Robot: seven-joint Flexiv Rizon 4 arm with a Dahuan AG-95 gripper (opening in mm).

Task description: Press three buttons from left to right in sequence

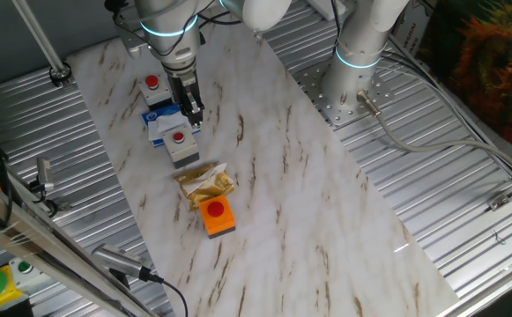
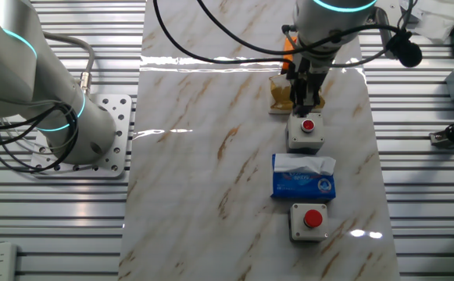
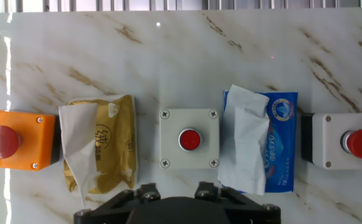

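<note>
Notably, packs: blue tissue pack [image 3: 265,140] showed white tissue; yellow pack [image 3: 103,149] likewise.
Tabletop [image 1: 308,185]: marbled, on ribbed metal.
Jaws: partly open, empty.

White, glossy cylindrical arm links [image 1: 370,22], jointed with glowing cyan rings [image 1: 357,60]. Round silver base flange on a perforated metal plate [image 2: 101,133] with rows of bolt holes. Black cables [image 2: 211,47] looping along the wrist, a grey cable trailing from the base. Silver wrist section narrowing to a dark, slender two-finger gripper [image 1: 192,110]. In the hand view, black gripper housing [image 3: 177,208] with small silver screw heads.
</note>
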